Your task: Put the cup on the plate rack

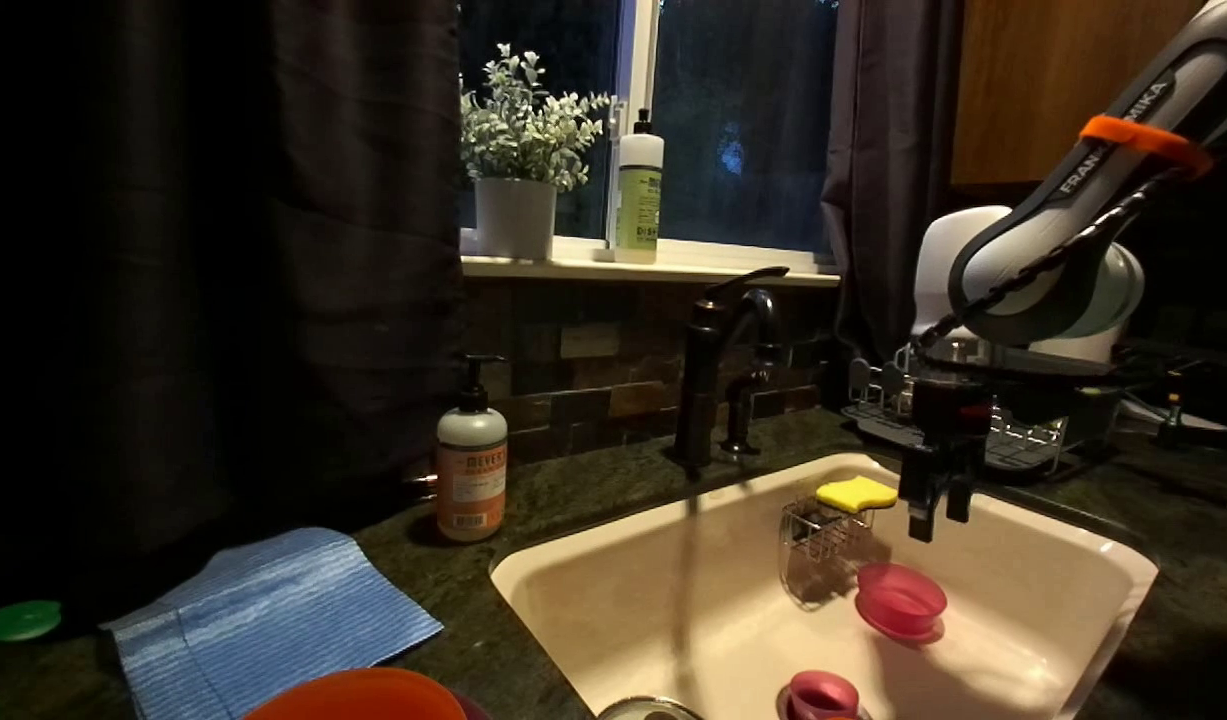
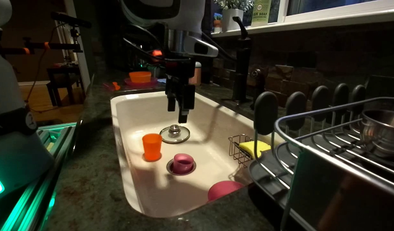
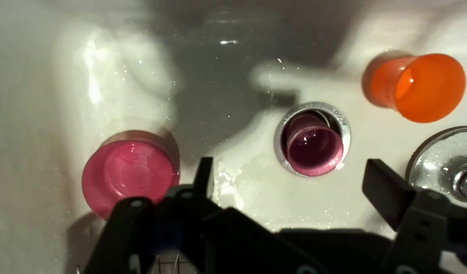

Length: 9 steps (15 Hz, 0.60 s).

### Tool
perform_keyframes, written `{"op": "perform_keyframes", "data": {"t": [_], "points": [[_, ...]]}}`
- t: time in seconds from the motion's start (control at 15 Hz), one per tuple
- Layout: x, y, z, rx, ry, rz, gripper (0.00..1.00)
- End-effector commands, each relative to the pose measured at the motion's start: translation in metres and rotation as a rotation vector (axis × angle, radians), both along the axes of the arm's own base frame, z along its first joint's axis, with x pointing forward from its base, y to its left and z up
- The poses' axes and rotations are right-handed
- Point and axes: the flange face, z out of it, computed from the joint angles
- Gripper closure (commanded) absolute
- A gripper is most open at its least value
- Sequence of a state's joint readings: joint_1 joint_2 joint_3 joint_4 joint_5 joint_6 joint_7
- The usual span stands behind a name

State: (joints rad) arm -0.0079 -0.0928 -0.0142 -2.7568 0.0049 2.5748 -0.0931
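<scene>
The small magenta-pink cup (image 2: 183, 164) stands in the drain opening on the sink floor. It also shows at the bottom of an exterior view (image 1: 823, 692), and in the wrist view its open mouth faces up (image 3: 313, 150). The dark wire plate rack (image 2: 298, 142) stands on the counter beside the sink; in an exterior view it is partly hidden behind the arm (image 1: 1023, 445). My gripper (image 2: 177, 115) is open and empty, above the sink. In the wrist view the fingers (image 3: 288, 171) are wide apart, with the cup ahead of the gap between them, not touching it.
The sink (image 1: 613, 610) also holds a pink-red bowl (image 1: 903, 600), an orange cup (image 2: 152, 146) and a glass lid (image 2: 175, 134). A wire caddy (image 1: 823, 540) with a yellow sponge (image 1: 858, 493) hangs on the wall. The faucet (image 1: 708, 380) stands behind. A metal pot (image 2: 383, 131) sits in the rack.
</scene>
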Motion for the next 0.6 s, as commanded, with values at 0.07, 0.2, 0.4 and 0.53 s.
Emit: {"op": "perform_keyframes", "data": {"t": [0.07,0.2,0.4,0.53], "points": [[-0.004,0.012,-0.064,0.015,0.011,0.013,0.00],[-0.009,0.013,-0.089,-0.005,0.010,-0.039,0.00],[-0.018,0.015,-0.123,-0.032,-0.008,-0.101,0.00],[-0.023,0.015,-0.140,-0.043,-0.032,-0.144,0.00]]}}
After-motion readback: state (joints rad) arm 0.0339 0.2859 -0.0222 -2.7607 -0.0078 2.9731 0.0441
